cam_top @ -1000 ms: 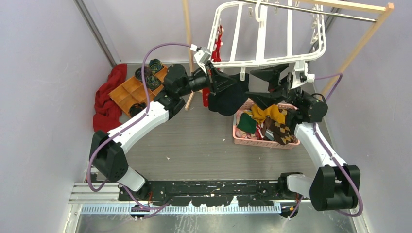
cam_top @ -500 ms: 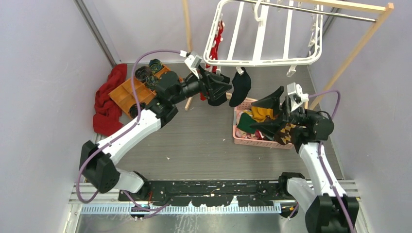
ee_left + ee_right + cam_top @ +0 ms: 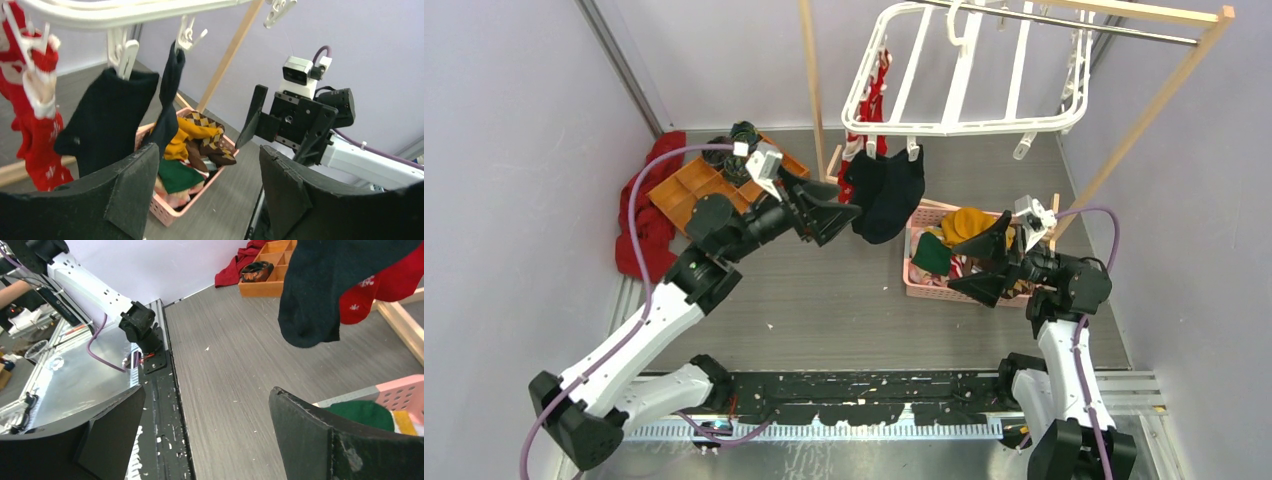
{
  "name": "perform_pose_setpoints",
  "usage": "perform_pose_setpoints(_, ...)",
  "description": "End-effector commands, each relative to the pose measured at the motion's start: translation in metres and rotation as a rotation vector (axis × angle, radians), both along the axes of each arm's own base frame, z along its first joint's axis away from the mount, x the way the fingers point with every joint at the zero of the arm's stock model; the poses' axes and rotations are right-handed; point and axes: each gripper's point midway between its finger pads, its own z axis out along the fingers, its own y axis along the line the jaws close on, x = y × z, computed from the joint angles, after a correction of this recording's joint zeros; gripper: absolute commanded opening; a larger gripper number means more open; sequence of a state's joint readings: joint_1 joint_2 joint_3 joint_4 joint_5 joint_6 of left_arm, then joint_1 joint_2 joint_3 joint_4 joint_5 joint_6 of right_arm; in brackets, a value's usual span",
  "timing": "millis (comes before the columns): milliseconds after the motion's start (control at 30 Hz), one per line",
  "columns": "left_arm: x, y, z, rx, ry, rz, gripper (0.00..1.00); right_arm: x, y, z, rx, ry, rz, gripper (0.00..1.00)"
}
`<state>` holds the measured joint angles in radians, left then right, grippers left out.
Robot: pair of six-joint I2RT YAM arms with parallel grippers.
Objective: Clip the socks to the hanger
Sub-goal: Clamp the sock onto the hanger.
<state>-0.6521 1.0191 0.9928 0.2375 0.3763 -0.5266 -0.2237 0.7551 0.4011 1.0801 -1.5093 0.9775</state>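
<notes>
Under the front rail of the hanger (image 3: 954, 127), two black socks (image 3: 886, 195) hang clipped side by side — just beyond the left gripper (image 3: 849, 212), whose jaws are spread wide and empty. By the pink basket (image 3: 168, 212) of mustard and argyle socks (image 3: 187, 136) on the table (image 3: 844, 290), the right gripper (image 3: 969, 266) hovers — likewise splayed, holding nothing.

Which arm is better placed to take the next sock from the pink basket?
Right. The right gripper, open, hangs at the pink plastic basket; the left gripper is farther, by the black socks.
</notes>
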Motion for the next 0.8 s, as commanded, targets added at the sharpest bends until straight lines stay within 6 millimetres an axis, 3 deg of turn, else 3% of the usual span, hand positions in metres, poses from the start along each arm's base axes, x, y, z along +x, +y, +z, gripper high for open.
perform_pose_setpoints(0,-0.017,0.02,-0.017,0.004,0.076,0.033,0.76,-0.007,-0.002,0.001,0.007,0.045,-0.01,1.0)
perform_pose_setpoints(133,-0.028,0.033,-0.036,-0.019,0.145,0.059,0.85,0.006,-0.006,0.002,0.05,0.154,-0.043,1.0)
perform_pose_setpoints(233,-0.033,0.042,-0.048,-0.033,0.182,0.08,0.9,0.031,-0.013,0.006,0.143,0.373,-0.131,1.0)
perform_pose_setpoints(333,-0.035,0.047,-0.058,-0.036,0.215,0.102,0.94,0.048,-0.022,-0.008,0.117,0.571,-0.303,1.0)
perform_pose_setpoints(467,-0.038,0.053,-0.066,-0.052,0.253,0.123,0.97,0.048,-0.05,-0.045,-0.134,0.582,-0.552,1.0)
perform_pose_setpoints(633,-0.033,0.061,-0.081,-0.098,0.341,0.183,0.99,0.053,-0.094,-0.047,-0.31,0.363,-0.852,1.0)
perform_pose_setpoints(767,-0.032,0.062,-0.091,-0.146,0.39,0.195,1.0,0.039,-0.111,-0.061,-0.549,0.325,-0.818,1.0)
